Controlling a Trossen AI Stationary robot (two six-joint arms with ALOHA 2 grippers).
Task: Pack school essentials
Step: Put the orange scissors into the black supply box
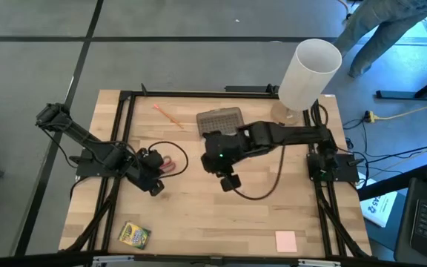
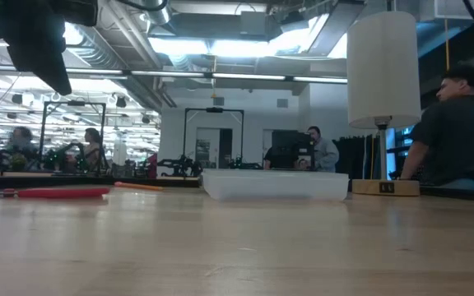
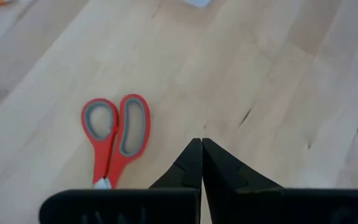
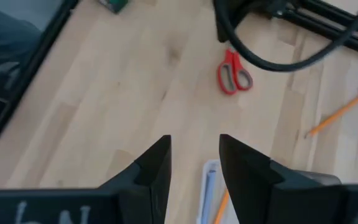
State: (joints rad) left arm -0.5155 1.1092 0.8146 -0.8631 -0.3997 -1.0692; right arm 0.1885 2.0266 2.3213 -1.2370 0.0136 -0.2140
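Nearest lie the crayon box (image 1: 134,235) and pink pad (image 1: 286,240), unpacked; mid-table the left gripper (image 3: 201,146), shut and empty, hovers beside the red-handled scissors (image 3: 115,137), while the right gripper (image 4: 194,155), part-open and empty, hangs over the clear case (image 1: 221,122), likely after dropping something in.

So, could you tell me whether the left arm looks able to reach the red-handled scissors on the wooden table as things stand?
Probably yes. The left gripper hangs just beside the red-handled scissors, which lie flat on bare wood with nothing between them. Its fingers are shut, though, so they would need to open first.
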